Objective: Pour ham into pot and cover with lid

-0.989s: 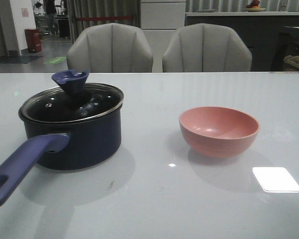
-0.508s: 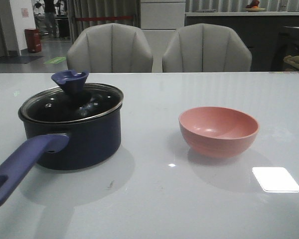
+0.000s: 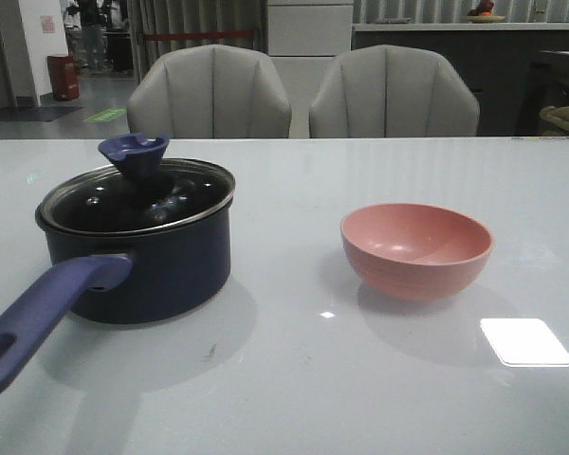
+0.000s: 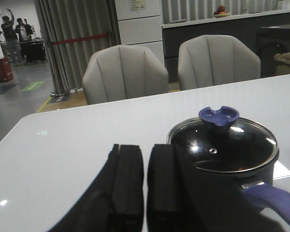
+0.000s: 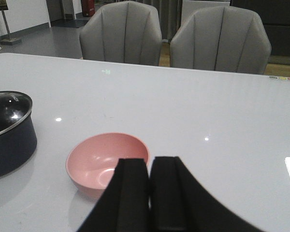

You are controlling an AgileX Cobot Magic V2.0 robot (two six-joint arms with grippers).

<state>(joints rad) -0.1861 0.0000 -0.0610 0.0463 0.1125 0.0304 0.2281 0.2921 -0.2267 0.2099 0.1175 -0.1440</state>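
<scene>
The dark navy pot (image 3: 161,275) stands on the left of the table, its purple-blue handle (image 3: 38,313) pointing to the front left. The glass lid (image 3: 137,194) with its blue knob (image 3: 133,152) sits on the pot. The ham is hidden. In the left wrist view my left gripper (image 4: 145,150) is shut and empty, beside the pot (image 4: 232,179) and apart from it. In the right wrist view my right gripper (image 5: 150,164) is shut and empty, just short of the pink bowl (image 5: 96,157). Neither gripper shows in the front view.
The pink bowl (image 3: 415,248) stands right of centre with nothing showing inside it. Two grey chairs (image 3: 209,93) stand behind the far edge of the glossy white table (image 3: 294,379). A bright patch of reflected light (image 3: 523,341) lies at the front right.
</scene>
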